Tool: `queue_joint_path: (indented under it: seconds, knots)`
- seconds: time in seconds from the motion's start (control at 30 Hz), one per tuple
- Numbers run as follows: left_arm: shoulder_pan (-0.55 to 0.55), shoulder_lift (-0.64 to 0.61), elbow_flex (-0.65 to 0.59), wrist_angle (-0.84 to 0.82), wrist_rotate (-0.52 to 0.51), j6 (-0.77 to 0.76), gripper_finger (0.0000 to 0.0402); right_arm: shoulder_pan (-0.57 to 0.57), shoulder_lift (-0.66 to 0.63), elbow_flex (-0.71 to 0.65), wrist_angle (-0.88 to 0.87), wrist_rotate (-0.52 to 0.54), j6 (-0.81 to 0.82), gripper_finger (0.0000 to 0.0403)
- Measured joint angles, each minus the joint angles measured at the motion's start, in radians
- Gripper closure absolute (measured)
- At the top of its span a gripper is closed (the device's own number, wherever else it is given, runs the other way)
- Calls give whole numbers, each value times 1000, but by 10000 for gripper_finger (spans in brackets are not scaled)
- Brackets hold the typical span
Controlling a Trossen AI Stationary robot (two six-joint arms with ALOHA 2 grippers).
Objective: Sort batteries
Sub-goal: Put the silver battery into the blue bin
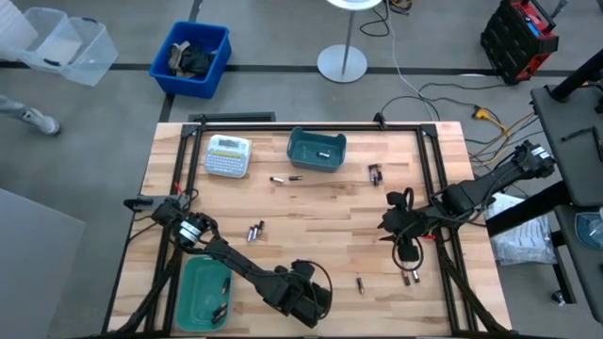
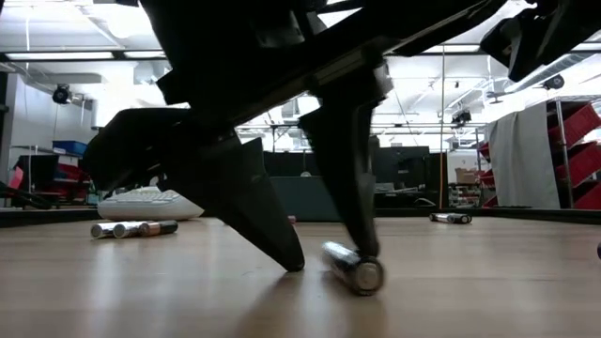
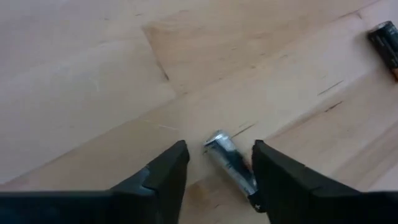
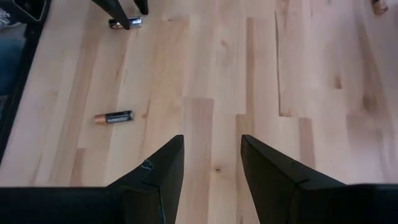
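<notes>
Fingertips of the left gripper [image 3: 217,171] stand spread on the table [image 1: 320,212] near its front edge, straddling a silvery battery [image 3: 229,163] not yet clamped. Beyond, a dark copper-ended battery [image 4: 114,116] lies alone; the right gripper [image 4: 211,165] hovers open, empty, with a teal bin [image 1: 317,151] farther back.

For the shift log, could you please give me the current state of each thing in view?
left gripper: open, fingers straddling a battery lying on the table.
right gripper: open, empty, above bare wood.
far teal bin: upright, one battery inside.
near teal bin: upright, some batteries inside.
label-maker: flat, untouched.
</notes>
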Motion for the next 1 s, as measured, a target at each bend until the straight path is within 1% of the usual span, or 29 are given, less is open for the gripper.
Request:
queue_joint_path:
  seconds: [0.1, 0.17, 0.4, 0.53, 0.7, 0.77, 0.93, 1.0]
  knots:
    - [-1, 0, -22, 5, 0, 14, 273, 0, 0, 0, 6, 16, -8, 252]
    - [-1, 0, -36, 9, 0, 30, 284, 0, 0, 0, 15, 32, -22, 252]
    - [0, -3, -65, 16, 11, 65, 288, 0, 0, 0, 54, 53, -51, 252]
    - [-16, -3, -67, 18, 4, 205, 288, 0, 0, 0, 73, 54, -60, 252]
    - [-33, 0, -69, 17, -31, 314, 292, 0, 0, 0, 118, 58, -84, 252]
    - [-32, 0, -71, 14, -30, 338, 307, 0, 0, 0, 134, 70, -89, 252]
    - [-38, 0, -73, 8, -48, 402, 376, -1, 0, 0, 153, 82, -99, 252]
    - [-39, 0, -73, 9, -50, 409, 377, 0, 0, 0, 155, 86, -99, 252]
